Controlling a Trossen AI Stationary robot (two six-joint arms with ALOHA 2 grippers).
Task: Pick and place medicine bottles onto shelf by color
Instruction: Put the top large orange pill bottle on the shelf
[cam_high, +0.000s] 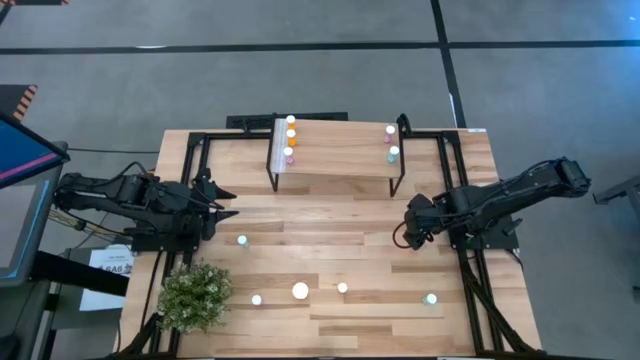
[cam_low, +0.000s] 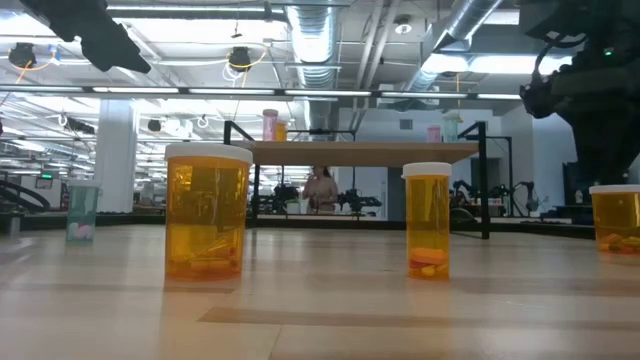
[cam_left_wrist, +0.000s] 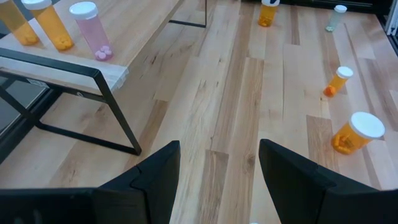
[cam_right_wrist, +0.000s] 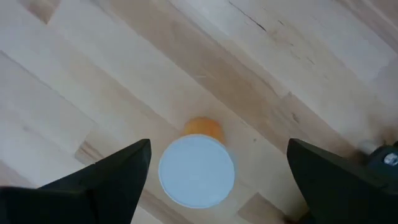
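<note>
The shelf (cam_high: 335, 150) stands at the table's far middle. On its left end stand two orange bottles (cam_left_wrist: 43, 25) and a pink bottle (cam_left_wrist: 90, 31); on its right end a pink bottle (cam_high: 390, 131) and a pale green one (cam_high: 394, 153). More bottles stand on their bases on the table: a large orange one (cam_low: 205, 215), a smaller orange one (cam_low: 427, 220), and green ones (cam_high: 242, 240) (cam_high: 431, 298). My right gripper (cam_right_wrist: 217, 171) is open and points down over an orange bottle with a white cap (cam_right_wrist: 197, 169), one finger on either side, apart from it. My left gripper (cam_left_wrist: 219, 180) is open, left of the shelf.
A small potted plant (cam_high: 195, 293) sits at the table's near left corner. A black frame (cam_high: 190, 170) runs around the table's edges. Another small bottle (cam_high: 256, 299) stands near the plant. Bare wood (cam_high: 330, 225) lies between the shelf and the near row of bottles.
</note>
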